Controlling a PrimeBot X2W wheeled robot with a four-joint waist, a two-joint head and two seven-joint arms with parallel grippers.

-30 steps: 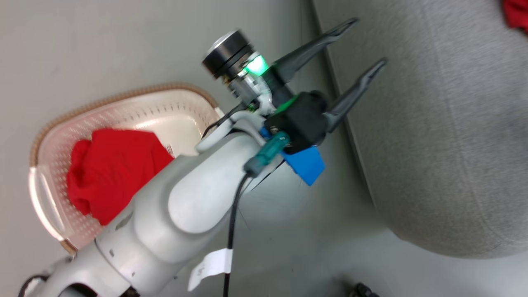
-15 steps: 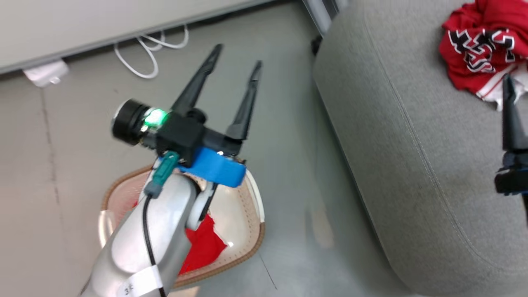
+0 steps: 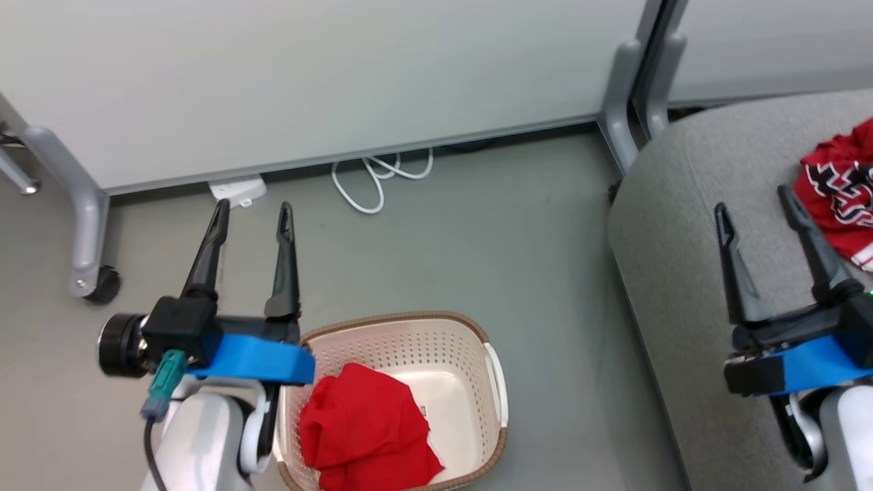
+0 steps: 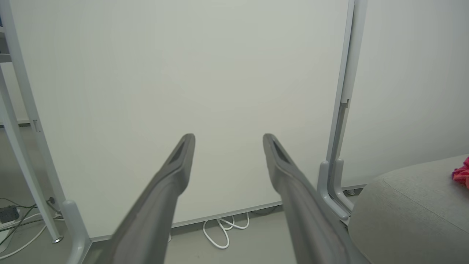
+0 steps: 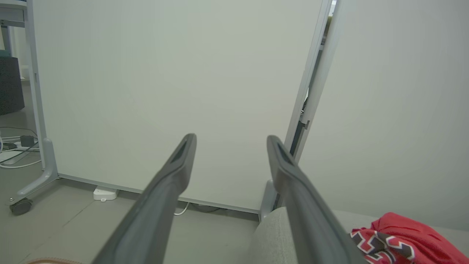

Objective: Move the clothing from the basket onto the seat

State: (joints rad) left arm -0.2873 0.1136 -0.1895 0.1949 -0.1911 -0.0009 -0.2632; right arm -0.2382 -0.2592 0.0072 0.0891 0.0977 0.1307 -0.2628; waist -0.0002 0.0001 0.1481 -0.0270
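Clothing (image 3: 368,426) of plain red awaits pickup in near basket (image 3: 409,317), jersey (image 3: 842,191) already on right seat (image 3: 682,239); left gripper (image 3: 254,204), right gripper (image 3: 751,200) splayed, empty.

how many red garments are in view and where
2. One plain red garment lies in the basket; the lettered jersey lies on the grey seat, at the head view's right edge. Anything under the basket garment would be hidden.

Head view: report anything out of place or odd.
Nothing is spilled or damaged. One plain red garment lies crumpled in the basket, while the jersey is on the seat. A white cable loops loose on the floor.
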